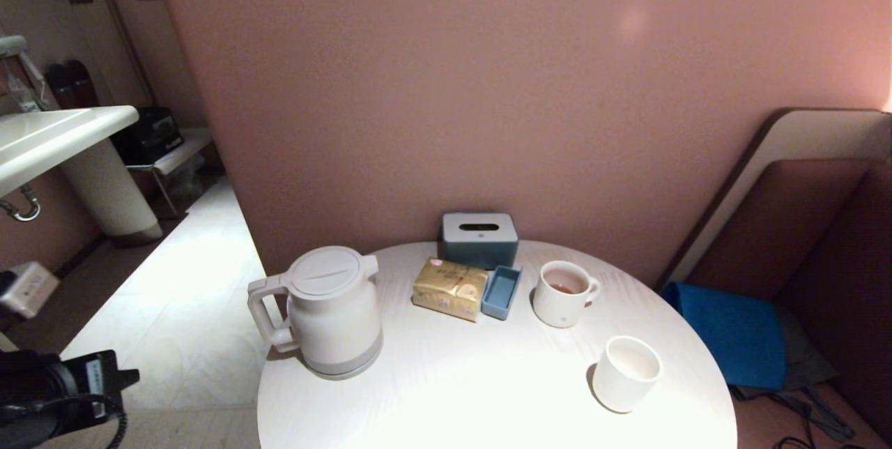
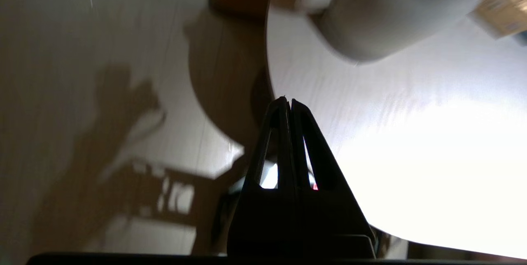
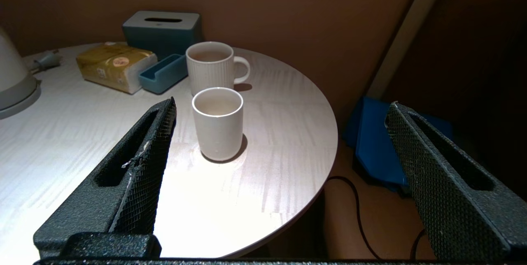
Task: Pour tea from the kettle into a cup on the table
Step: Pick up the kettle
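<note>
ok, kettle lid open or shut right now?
Shut. The flat round lid sits flush on the kettle, which stands upright on the table. Nothing grips it.

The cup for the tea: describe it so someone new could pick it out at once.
On the round white table, look toward the near right edge. The cup stands there alone, nearer than the ribbed mug. Unlike the mug, it is smooth, white and has no handle.
</note>
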Tool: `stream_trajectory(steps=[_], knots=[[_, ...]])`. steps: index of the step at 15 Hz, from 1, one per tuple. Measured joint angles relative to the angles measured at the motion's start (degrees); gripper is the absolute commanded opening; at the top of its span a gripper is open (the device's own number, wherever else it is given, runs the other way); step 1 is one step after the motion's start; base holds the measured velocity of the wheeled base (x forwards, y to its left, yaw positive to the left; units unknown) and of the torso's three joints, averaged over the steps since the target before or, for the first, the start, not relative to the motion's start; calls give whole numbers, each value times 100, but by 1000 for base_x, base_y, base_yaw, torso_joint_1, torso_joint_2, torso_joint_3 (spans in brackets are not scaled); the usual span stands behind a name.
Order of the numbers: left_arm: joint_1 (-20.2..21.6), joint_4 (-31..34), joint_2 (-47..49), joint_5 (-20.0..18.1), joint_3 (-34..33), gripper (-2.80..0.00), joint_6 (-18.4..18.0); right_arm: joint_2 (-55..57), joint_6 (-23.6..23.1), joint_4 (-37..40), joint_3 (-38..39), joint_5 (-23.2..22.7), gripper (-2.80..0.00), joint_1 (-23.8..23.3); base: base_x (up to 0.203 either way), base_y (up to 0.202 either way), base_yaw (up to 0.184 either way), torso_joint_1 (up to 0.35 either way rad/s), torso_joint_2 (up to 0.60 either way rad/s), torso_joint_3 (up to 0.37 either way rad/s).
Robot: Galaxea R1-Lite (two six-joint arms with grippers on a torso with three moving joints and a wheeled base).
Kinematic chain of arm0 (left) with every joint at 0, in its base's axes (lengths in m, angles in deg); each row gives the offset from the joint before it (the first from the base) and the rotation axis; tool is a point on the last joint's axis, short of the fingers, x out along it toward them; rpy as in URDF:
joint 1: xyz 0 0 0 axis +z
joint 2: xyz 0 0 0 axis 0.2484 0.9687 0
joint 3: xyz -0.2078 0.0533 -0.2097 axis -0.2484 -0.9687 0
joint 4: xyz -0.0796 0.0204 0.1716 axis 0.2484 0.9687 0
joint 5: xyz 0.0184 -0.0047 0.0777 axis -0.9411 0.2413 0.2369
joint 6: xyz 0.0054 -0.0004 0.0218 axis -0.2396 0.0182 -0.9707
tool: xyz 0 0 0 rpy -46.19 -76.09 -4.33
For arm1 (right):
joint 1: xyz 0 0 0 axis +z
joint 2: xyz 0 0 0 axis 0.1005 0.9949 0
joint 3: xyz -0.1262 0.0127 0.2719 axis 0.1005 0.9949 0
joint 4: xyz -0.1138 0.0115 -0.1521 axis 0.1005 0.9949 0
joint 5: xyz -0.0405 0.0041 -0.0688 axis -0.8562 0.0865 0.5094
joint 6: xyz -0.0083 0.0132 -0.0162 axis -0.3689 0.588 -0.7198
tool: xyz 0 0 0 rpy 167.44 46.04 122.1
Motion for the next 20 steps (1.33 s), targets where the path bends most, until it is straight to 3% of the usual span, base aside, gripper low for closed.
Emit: stream_trajectory(steps=[2,6,8,10,11,13,16,20], knots=[[-316,-786,567,186,-658,-280,190,0,0,0,0,0,0,-1,0,0,0,0,0,0],[-886,-2941,1656,622,-1665,-280,344,2,-5,1,0,1,0,-1,0,0,0,0,0,0],[-1154,-3889,2147,805,-1877,-280,396,2,0,3,0,1,0,-1,0,0,0,0,0,0],[-1266,-4247,2490,846,-1729,-280,401,0,-2,3,0,1,0,1,0,0,0,0,0,0],[-1288,-4255,2629,911,-1636,0,381,0,0,3,0,0,0,-1,0,0,0,0,0,0],[-1305,-4329,2862,1187,-1407,0,356,0,-2,1,0,0,0,-1,0,0,0,0,0,0],[-1301,-4439,3223,1256,-1267,0,350,0,-1,1,0,-1,0,-1,0,0,0,0,0,0],[-1219,-5269,3892,1310,-1264,0,238,0,0,3,0,0,0,-1,0,0,0,0,0,0]])
